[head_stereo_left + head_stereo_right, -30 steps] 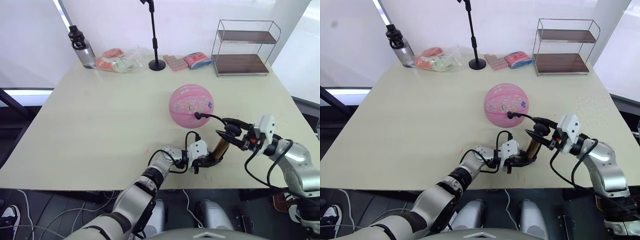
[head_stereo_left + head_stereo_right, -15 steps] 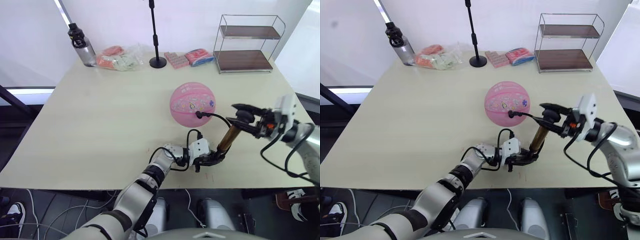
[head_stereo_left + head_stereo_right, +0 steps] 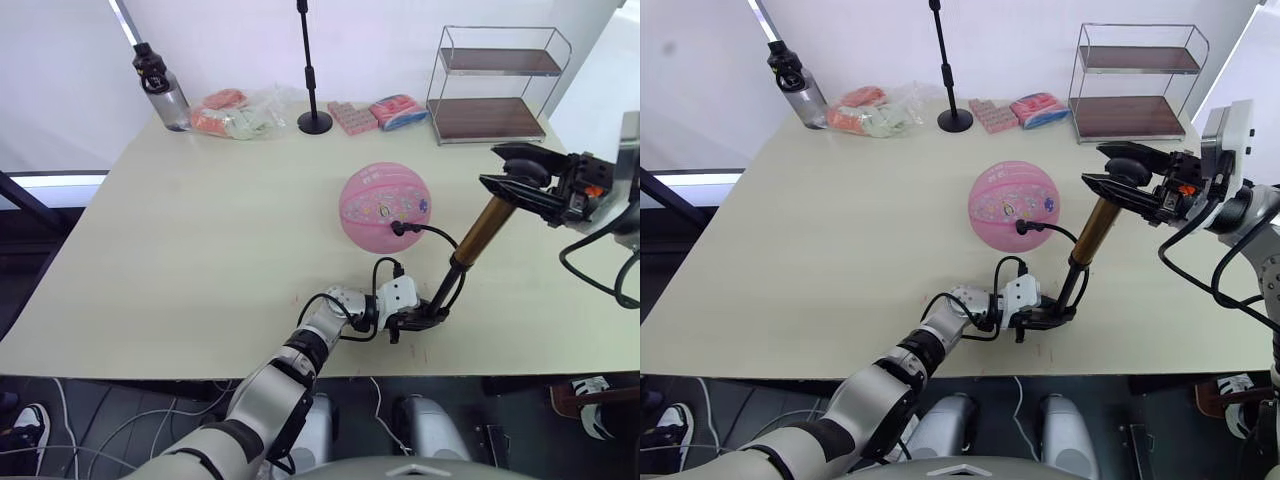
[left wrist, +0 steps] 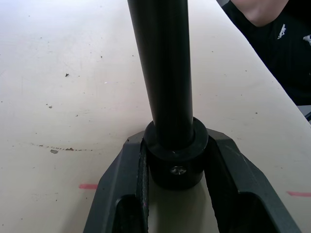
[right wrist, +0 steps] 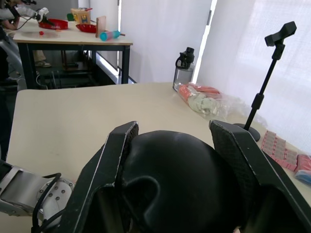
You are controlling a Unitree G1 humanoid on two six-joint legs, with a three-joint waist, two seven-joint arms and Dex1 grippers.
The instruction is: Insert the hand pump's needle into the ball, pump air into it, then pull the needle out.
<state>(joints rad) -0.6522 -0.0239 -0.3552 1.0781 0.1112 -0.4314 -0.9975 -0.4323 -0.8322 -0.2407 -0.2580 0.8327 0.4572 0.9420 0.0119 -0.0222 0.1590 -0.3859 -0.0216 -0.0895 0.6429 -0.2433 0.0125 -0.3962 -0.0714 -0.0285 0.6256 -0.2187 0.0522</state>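
Note:
The pink ball (image 3: 385,208) rests mid-table. The needle's black fitting (image 3: 397,229) sits at the ball's valve on the near right side; the pin itself is hidden. A thin black hose (image 3: 440,240) loops from there down to the hand pump's lower end. My left gripper (image 3: 418,319) lies on the table near the front edge, shut on the pump's black bottom cap (image 4: 176,167). A black rod (image 3: 445,292) rises from the cap to the bronze-gold barrel (image 3: 482,230). My right gripper (image 3: 522,183) is shut on the black handle (image 5: 177,187), held high, right of the ball.
Along the back edge stand a water bottle (image 3: 160,90), a bag of packets (image 3: 238,115), a black stand pole (image 3: 312,70), pink packets (image 3: 398,112) and a wire shelf (image 3: 495,85). A person in a black top (image 4: 277,48) is by the table's edge.
My right gripper has risen up and to the right with the handle, lifting the gold barrel and baring the black rod below it. The left gripper and the ball stay put.

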